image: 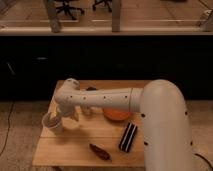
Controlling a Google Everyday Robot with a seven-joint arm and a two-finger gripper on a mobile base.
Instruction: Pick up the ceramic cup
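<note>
The small white ceramic cup (51, 122) stands upright on the left side of the wooden table (65, 156). My white arm reaches in from the right across the table, with its wrist bending down above the cup. My gripper (62, 113) hangs at the cup's upper right rim, very close to it or touching it; which one is unclear. The arm hides part of the gripper.
A shallow orange bowl (118, 115) sits at the table's middle, partly behind my forearm. A black ribbed oblong object (127, 136) lies at the front right and a brown elongated object (100, 151) at the front middle. A dark wall runs behind the table.
</note>
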